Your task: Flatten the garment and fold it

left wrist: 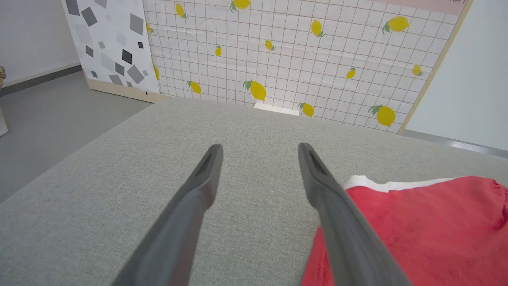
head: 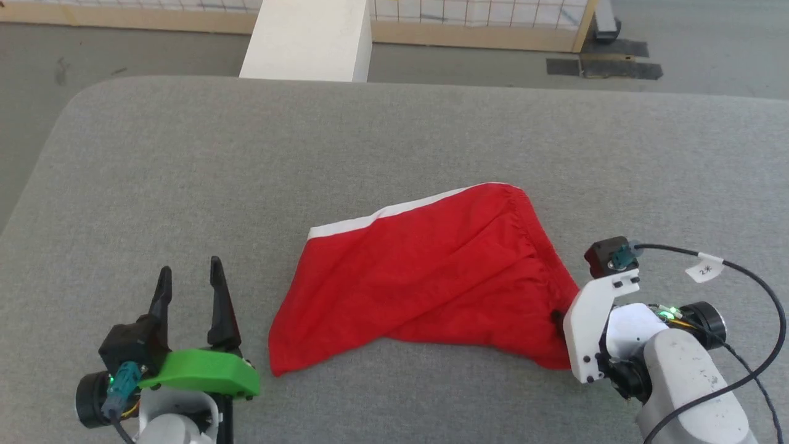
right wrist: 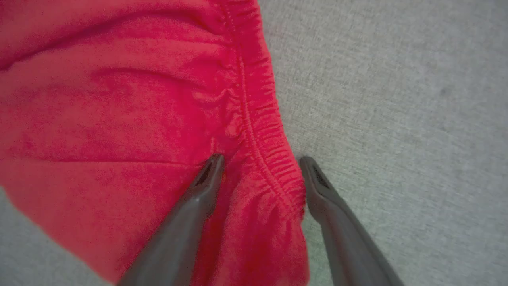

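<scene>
The garment [head: 431, 277], red shorts with a white stripe [head: 376, 217] along the upper left edge, lies in a rough folded four-sided shape on the grey padded table [head: 185, 172]. Its gathered waistband [right wrist: 258, 131] faces the right side. My left gripper [head: 190, 276] stands open just left of the garment's lower left corner, touching nothing; in the left wrist view the garment [left wrist: 420, 226] lies beside the right-hand finger [left wrist: 317, 174]. My right gripper [right wrist: 260, 163] is open astride the waistband, with one finger [right wrist: 206, 178] on the red fabric and the other over bare table.
A white block [head: 308, 40] stands beyond the table's far edge. Behind it is a lemon-patterned grid panel [left wrist: 301, 59]. The table's rounded left edge [head: 34, 185] drops to grey floor. A black cable [head: 761, 290] loops off the right wrist.
</scene>
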Controlling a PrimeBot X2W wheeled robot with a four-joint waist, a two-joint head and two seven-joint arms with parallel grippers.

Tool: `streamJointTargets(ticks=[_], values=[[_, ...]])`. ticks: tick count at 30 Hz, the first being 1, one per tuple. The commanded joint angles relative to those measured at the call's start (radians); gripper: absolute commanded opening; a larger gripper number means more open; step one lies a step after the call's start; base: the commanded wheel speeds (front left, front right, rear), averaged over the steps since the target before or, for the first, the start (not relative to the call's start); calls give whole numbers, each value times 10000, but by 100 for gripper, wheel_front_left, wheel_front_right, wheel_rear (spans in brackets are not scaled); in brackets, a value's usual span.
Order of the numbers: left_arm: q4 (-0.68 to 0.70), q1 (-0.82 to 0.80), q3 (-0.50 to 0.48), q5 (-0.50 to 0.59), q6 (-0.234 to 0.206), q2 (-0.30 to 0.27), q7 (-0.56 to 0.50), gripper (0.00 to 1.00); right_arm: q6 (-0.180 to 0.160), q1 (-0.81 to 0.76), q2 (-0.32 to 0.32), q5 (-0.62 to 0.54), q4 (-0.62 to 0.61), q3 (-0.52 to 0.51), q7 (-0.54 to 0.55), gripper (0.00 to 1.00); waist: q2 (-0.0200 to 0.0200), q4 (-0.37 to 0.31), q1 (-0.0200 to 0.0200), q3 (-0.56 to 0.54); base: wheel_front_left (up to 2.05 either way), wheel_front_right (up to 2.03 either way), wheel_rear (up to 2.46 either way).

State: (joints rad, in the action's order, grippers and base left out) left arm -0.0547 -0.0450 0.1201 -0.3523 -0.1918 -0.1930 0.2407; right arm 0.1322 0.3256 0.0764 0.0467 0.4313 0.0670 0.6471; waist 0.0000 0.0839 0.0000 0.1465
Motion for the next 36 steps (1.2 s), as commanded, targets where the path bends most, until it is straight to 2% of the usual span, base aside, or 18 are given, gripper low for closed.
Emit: streamJointTargets(ticks=[1,4,5,6,9,11,12,18,23,24,25,29,32,34,36], values=[[-110,-234,-8,-6,66,60,85,100,-15,105,105,-139,286,147,114,100,0,161,0,173,0,0,0],[-295,-322,-104,-102,103,185,138,100,-15,127,155,42,751,468,229,100,0,184,0,230,0,0,0],[-391,-372,-162,-127,168,195,161,100,-15,235,161,350,803,456,104,17,0,149,0,208,0,0,0],[-421,-394,-207,-143,179,213,171,100,-15,315,175,554,720,357,-111,0,0,103,0,175,0,0,0],[-500,-470,-340,-197,275,218,190,100,-15,451,314,975,208,-304,-794,0,0,-52,0,68,0,0,0],[-485,-430,-466,-106,231,280,203,100,-15,-316,536,949,-1711,-2057,-1758,0,0,-524,0,-171,0,0,0],[-468,-419,-465,-94,217,298,204,100,-15,-566,506,952,-2036,-2297,-1768,0,0,-593,0,-196,0,0,0],[-603,-458,-453,-148,281,336,206,100,-15,-2845,-67,1020,-3742,-3826,-1023,0,0,-927,0,-246,0,0,0],[-884,-472,-407,-278,334,349,86,100,-15,-4008,-250,1675,-3913,-4004,-219,0,0,-1168,0,-241,0,0,0],[-936,-465,-390,-297,342,349,43,100,-15,-4044,-253,1886,-3852,-3969,-226,12,0,-1196,0,-244,0,0,0],[-992,-461,-368,-317,348,349,-10,100,-15,-4032,-255,2124,-3805,-3965,-375,100,0,-1219,0,-250,0,0,0],[-1105,-533,-289,-429,421,351,-223,100,-15,-3637,-258,3020,-3888,-4351,-1401,100,0,-1256,0,-272,0,0,0],[-1089,-995,-77,-461,587,304,-639,100,-15,-3322,-259,3165,-4184,-4736,-2165,100,0,-1218,0,-229,0,0,0],[-1145,-1594,163,-479,767,257,-1179,100,-15,-3089,-260,3119,-4353,-5012,-2530,100,0,-1209,0,-157,0,0,0],[-1346,-2311,535,-572,992,287,-2145,100,-15,-2820,-260,3094,-4503,-5189,-2765,100,0,-1263,0,-44,0,0,0]])
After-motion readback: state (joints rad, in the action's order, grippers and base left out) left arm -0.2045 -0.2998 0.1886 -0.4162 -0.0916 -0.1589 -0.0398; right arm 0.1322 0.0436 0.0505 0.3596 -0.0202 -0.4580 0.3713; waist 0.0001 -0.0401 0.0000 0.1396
